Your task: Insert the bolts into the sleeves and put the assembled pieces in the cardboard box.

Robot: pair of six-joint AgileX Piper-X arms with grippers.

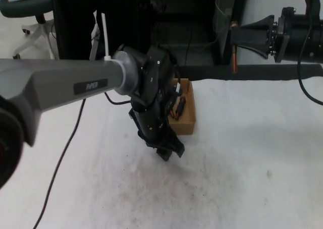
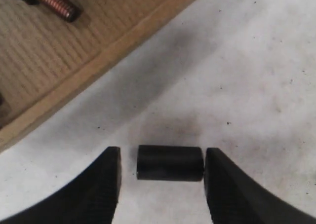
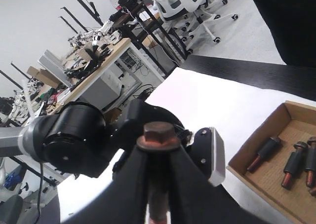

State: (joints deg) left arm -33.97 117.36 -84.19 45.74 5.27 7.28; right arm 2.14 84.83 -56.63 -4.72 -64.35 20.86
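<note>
One black sleeve point(image 2: 170, 162) lies on its side on the white bench point(image 2: 247, 61), right between the two fingers point(image 2: 106, 184) of the left gripper point(image 2: 162, 152). The fingers stand apart at either end of it, with a thin gap showing at one end and hardly any at the other. Just beyond the fingertips is the wall of the one cardboard box point(image 2: 74, 76). The right gripper point(image 3: 159, 157) is closed on one copper bolt point(image 3: 159, 135), whose hex head sticks out past its fingertips. Past that head, the box holds three assembled pieces point(image 3: 264, 152), side by side. A dark label point(image 1: 90, 86) with pale lettering sits on the grey left arm point(image 1: 55, 85).
</note>
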